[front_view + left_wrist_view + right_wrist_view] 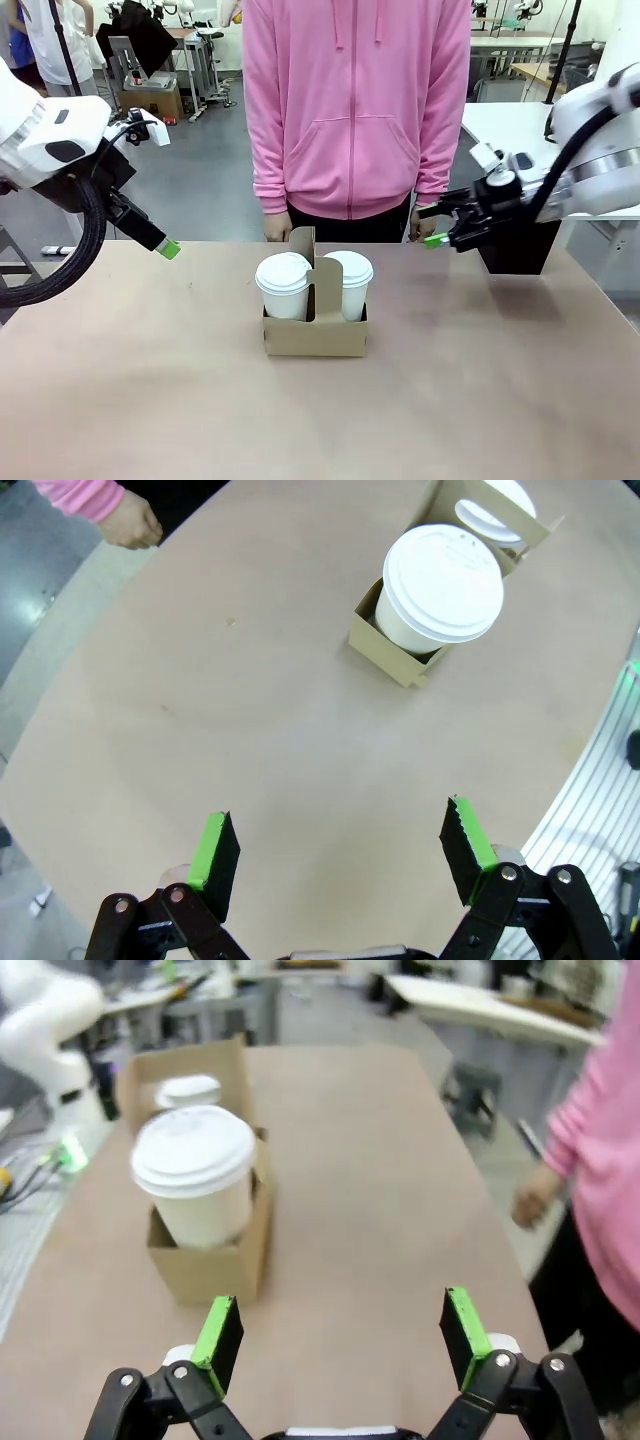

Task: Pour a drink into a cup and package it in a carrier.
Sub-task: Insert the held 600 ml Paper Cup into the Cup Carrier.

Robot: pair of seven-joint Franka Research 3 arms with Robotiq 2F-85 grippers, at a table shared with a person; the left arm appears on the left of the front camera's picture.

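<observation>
The carrier (315,325) stands near the middle of the table (150,400), a little toward the far edge, with a lidded white cup in each of its two pockets and its upright handle panel rising between them. From the front, the left cup (284,285) and the right cup (349,283) stand side by side, both upright, their dome lids level.

The left wrist view looks down on the carrier from above, so there the near cup (443,585) shows mostly its lid, and the second cup (492,508) is half hidden behind the handle panel. It also catches one hand of the person (128,520) at the table's far edge, under a pink sleeve.

The right wrist view sees the carrier (215,1260) from the side, with its brown wall, the lid and upper body of one cup (195,1185) and the other cup's lid (188,1090) behind the panel.

The left gripper (168,248) hangs above the table's left part, well apart from the carrier; its own view (340,855) shows the jaws spread wide with nothing between them. The right gripper (435,225) hangs over the far right part, jaws likewise wide apart and empty (340,1335).
</observation>
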